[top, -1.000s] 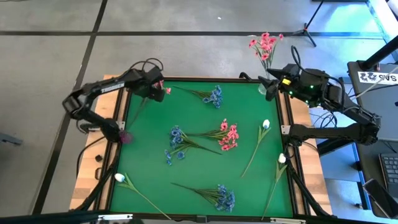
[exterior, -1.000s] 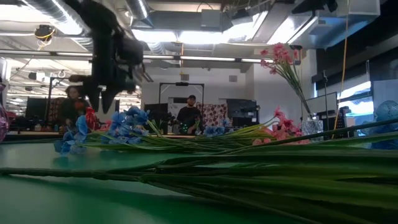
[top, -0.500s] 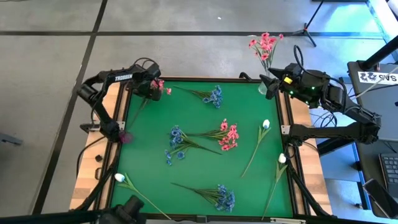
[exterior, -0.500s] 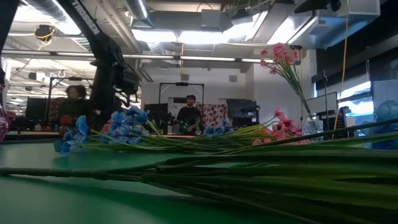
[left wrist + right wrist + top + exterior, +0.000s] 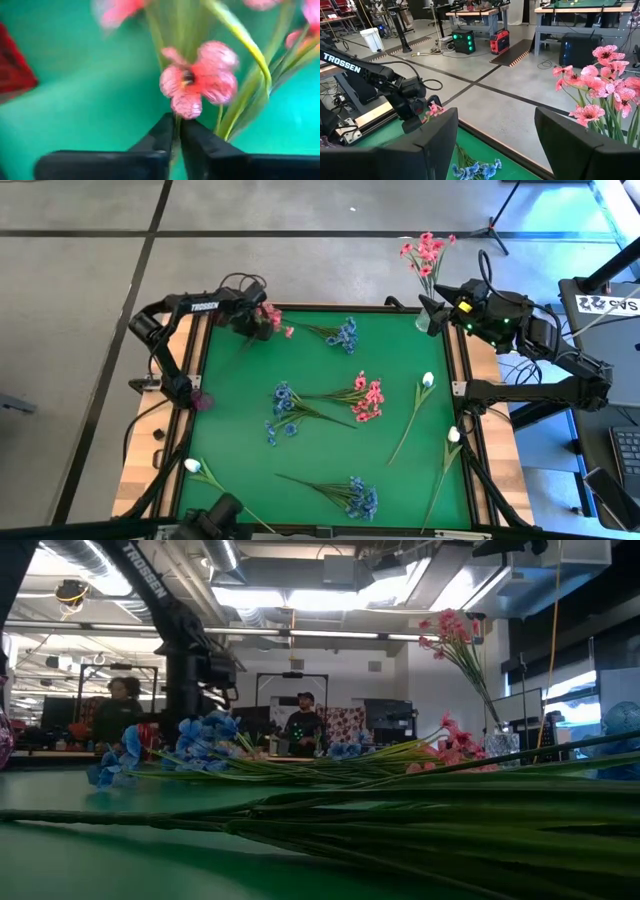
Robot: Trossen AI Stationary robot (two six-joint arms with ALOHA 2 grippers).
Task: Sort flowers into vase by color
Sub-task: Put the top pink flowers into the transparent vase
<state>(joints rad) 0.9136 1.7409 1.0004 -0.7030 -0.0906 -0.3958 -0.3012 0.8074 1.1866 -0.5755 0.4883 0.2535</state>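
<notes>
Pink sprig (image 5: 274,320) pinched in left fingers (image 5: 176,145) (far corner) | right fingers (image 5: 490,145) wide, near vase (image 5: 427,318)

The worktop (image 5: 240,430) wears a matt green, felt-like cloth framed by pale, bare wood (image 5: 138,470). The pink sprig (image 5: 200,80) has thin, finely veined fabric-like petals on smooth plastic-looking stems, pinched by the left gripper (image 5: 177,131), whose fingers (image 5: 160,137) are matt black. The floor (image 5: 80,290) is smooth grey concrete with a dull sheen.

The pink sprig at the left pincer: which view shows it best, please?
The left wrist view: the pink sprig fills it, stem between the shut left pincer. High and right wrist views show it small; the low view hides it.
</notes>
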